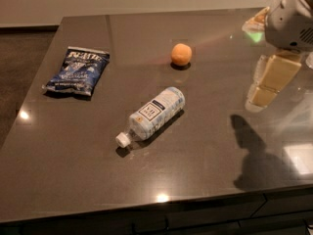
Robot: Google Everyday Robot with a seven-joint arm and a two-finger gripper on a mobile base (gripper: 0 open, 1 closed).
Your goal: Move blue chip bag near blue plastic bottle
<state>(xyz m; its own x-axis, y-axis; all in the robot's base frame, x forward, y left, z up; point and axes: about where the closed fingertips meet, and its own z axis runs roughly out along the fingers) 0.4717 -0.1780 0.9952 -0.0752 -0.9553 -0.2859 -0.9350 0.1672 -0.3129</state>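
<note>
The blue chip bag [76, 72] lies flat near the table's left edge, lettering towards the back. The blue plastic bottle [152, 114] lies on its side in the middle of the table, its white cap pointing front-left. The two are well apart. My gripper [270, 82] hangs above the table's right side, far from both, under the white arm [291, 18]. Nothing shows in its grasp.
A round orange fruit [181, 54] sits behind the bottle. The dark glossy table [205, 170] has its front edge near the bottom of the view and its left edge just beyond the bag. The arm's shadow falls at the front right.
</note>
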